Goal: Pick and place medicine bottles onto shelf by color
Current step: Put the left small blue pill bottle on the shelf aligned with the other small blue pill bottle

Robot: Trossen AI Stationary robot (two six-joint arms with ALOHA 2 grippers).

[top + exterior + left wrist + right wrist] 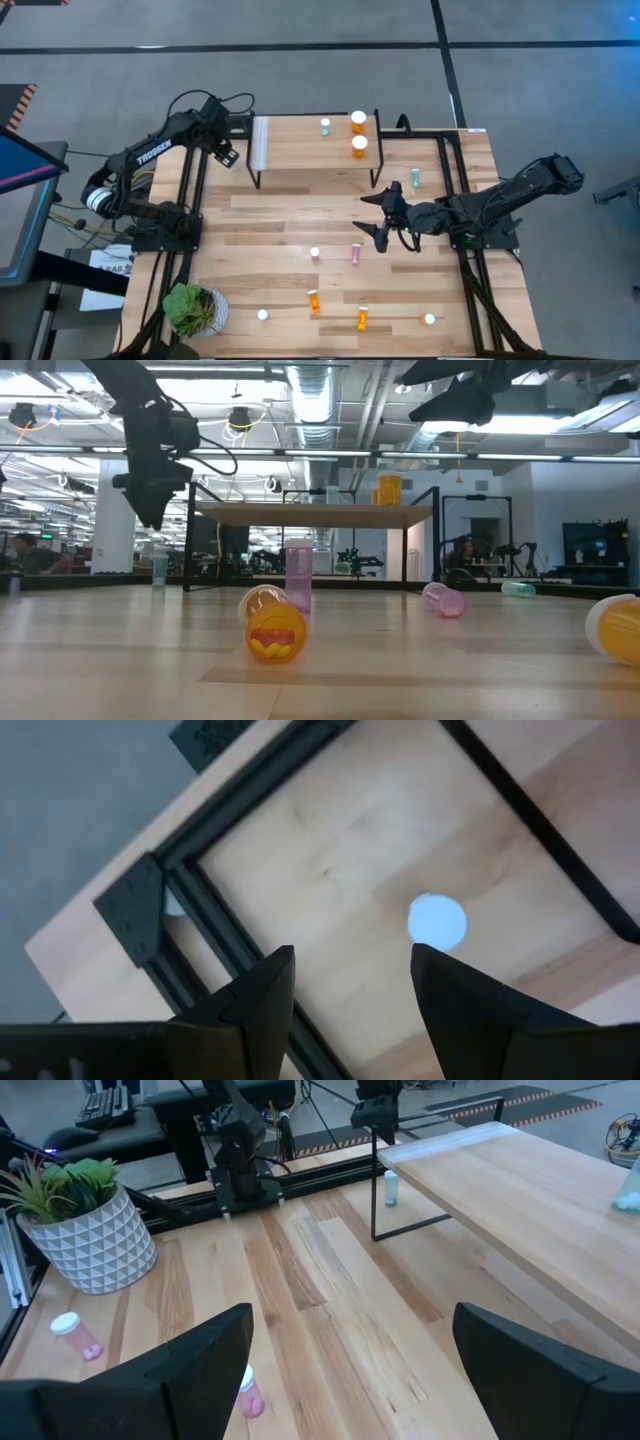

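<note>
Right end effector (374,213) is hovering wide and empty over the middle of the table (280,215), just in front of the shelf (300,150), and nothing is sitting between its fingers (190,1370). Left end effector (228,152) is moving at the shelf's white-strip end, its fingers (255,1000) standing partly apart and also empty, looking down on a white-capped pale green bottle (437,920) standing upright on the table below it.

Two orange bottles (358,134) and one pale green bottle (325,127) are already standing on the shelf. Most others are scattered: two pink bottles (355,254) near the right end effector, two orange ones (313,300) toward the front edge, and a green one (415,178) beside the shelf's far leg.

The main risk, as I judge it, is rolling. Several bottles are lying on their sides, so a slightly off-centre closing could be nudging one away rather than trapping it. Coming down near the pink pair, a wide spread could be knocking the neighbour. Placing also looks delicate: a bottle released tilted could be toppling into those already on the shelf, and setting pink among the orange would be spoiling the colour grouping. The potted plant (192,308) is standing well clear.
</note>
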